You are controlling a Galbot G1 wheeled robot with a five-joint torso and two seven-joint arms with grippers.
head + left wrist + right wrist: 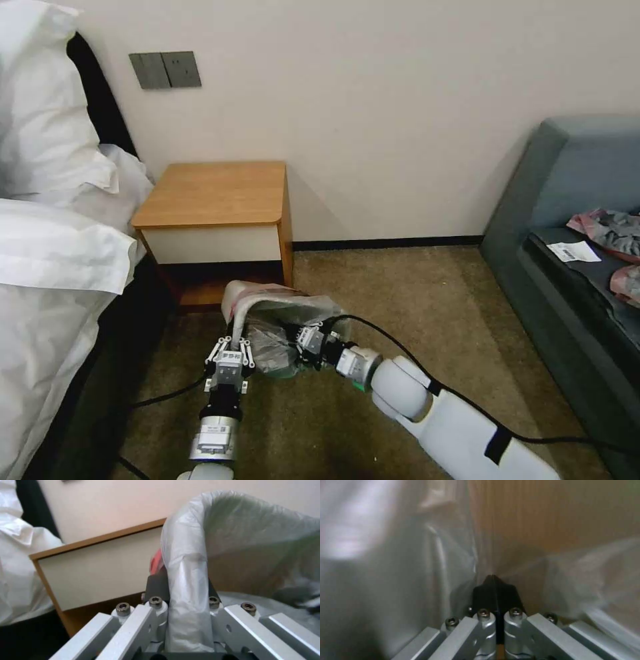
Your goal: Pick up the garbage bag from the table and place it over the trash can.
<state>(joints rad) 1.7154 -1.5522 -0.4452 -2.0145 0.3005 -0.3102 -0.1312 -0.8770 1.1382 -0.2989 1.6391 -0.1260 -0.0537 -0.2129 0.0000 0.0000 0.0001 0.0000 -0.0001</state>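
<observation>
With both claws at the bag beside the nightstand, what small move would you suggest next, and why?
Probably spread the two claws slightly apart to open the bag's mouth wider. The left claw is shut on a bunched strip of the garbage bag, and the right claw sits closed amid its folds. The bag hangs crumpled low in front of the table, its mouth already partly open, and a wider opening would fit over a bin more easily.

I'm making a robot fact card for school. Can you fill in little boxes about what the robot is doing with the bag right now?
Where: bedroom floor, in front of the nightstand
Garbage bag: off the nightstand, draped low by the carpet, held on two sides
Left end effector: shut on a bunched strip of the garbage bag
Right end effector: shut, fingers together, pushed into the bag's plastic
Trash can: hidden by the bag, cannot tell
Nearby: bed on the robot's left, sofa on its right
</observation>
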